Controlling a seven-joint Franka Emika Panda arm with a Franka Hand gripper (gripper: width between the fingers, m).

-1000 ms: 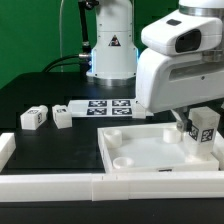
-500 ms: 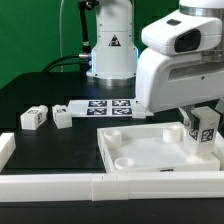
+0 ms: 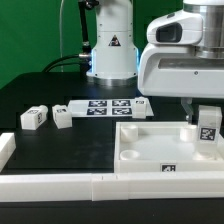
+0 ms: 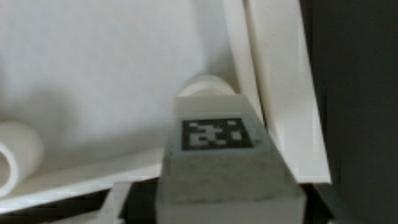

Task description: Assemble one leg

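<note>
My gripper (image 3: 207, 118) is shut on a white leg (image 3: 208, 135) with a black-and-white tag and holds it upright over the right end of the white square tabletop (image 3: 150, 152), at a corner socket. In the wrist view the leg (image 4: 221, 150) fills the middle, its square end near the tabletop's raised rim (image 4: 276, 90); the fingers are mostly hidden behind it. Two more legs (image 3: 33, 117) (image 3: 62, 117) lie on the black table at the exterior view's left.
The marker board (image 3: 105, 106) lies flat behind the tabletop. A white rail (image 3: 60, 184) runs along the front edge, with a white block (image 3: 5, 150) at its left end. The robot base (image 3: 110, 45) stands at the back.
The arm and the leg have moved a little to the exterior view's right. The tabletop has shifted right with them and now shows a tag on its front edge.
</note>
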